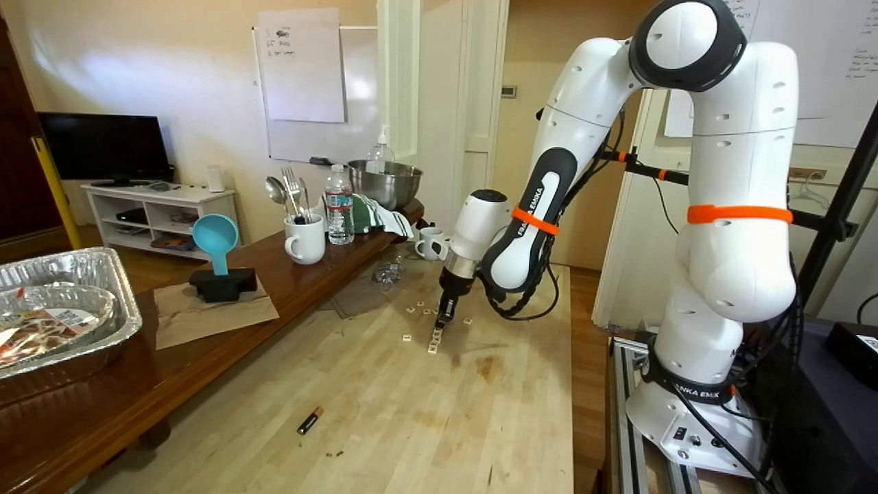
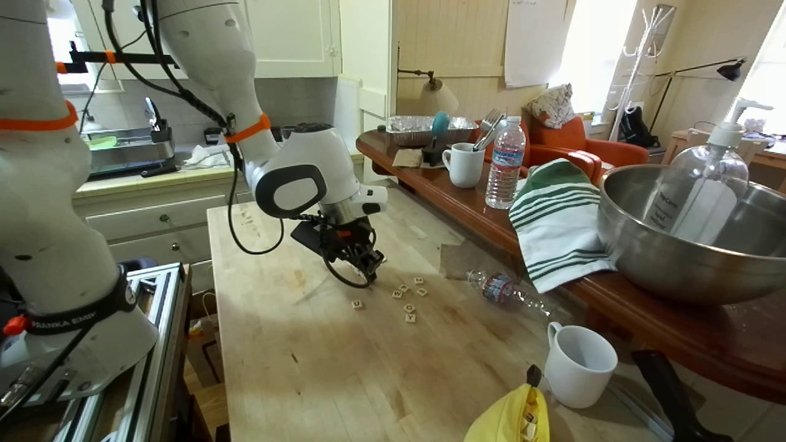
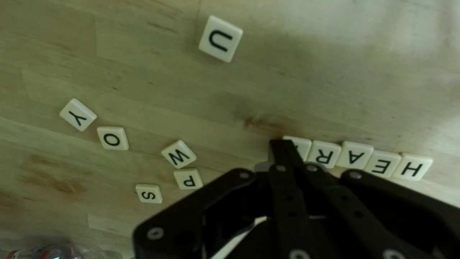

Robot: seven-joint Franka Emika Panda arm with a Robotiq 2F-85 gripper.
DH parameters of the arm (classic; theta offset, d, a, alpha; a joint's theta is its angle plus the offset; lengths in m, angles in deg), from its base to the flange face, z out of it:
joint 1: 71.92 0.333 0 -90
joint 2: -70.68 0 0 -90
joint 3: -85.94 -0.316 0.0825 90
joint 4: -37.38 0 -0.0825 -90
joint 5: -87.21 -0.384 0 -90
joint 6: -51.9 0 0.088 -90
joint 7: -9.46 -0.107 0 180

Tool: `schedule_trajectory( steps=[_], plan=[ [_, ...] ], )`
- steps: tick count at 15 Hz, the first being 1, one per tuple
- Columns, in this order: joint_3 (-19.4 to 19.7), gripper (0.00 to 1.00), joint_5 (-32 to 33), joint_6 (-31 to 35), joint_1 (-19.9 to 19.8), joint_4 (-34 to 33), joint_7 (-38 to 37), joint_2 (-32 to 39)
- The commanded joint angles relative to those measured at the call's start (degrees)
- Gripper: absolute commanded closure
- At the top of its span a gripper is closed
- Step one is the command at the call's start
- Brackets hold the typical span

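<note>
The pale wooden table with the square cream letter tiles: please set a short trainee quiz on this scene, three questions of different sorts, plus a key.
1. Multiple choice: In the wrist view, which letter ends the row of square cream letter tiles at the picture's right?
A) R B) H C) E

2. True or false: The square cream U tile lies apart from that row.

3. Short answer: Is the black two-fingered pincer open or shut?

Key:
1. B, the H tile.
2. True.
3. Shut.

A water bottle (image 1: 340, 214) stands beside a white mug (image 1: 306, 241).
</note>
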Motion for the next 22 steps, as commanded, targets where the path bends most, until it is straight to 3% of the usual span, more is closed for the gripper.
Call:
schedule_trajectory(
  steps=[1,7,10,11,13,15,22],
  plan=[
    [1.10,1.00,0.93,-1.29,0.93,1.45,-0.17,-2.58],
    [1.32,1.00,1.10,-1.96,1.22,2.00,-0.72,-6.25],
    [-2.30,0.99,-1.17,-4.13,0.04,2.57,-1.25,-7.67],
    [-3.68,0.74,-4.37,-5.71,0.39,2.92,-0.22,-8.17],
    [-6.67,0.69,-9.86,-9.06,0.57,3.42,1.69,-9.04],
    [-8.58,0.53,-14.48,-12.04,0.87,3.19,3.31,-9.51],
    [-7.52,0.02,-13.83,-15.56,0.71,2.57,1.02,-11.39]
  ],
)
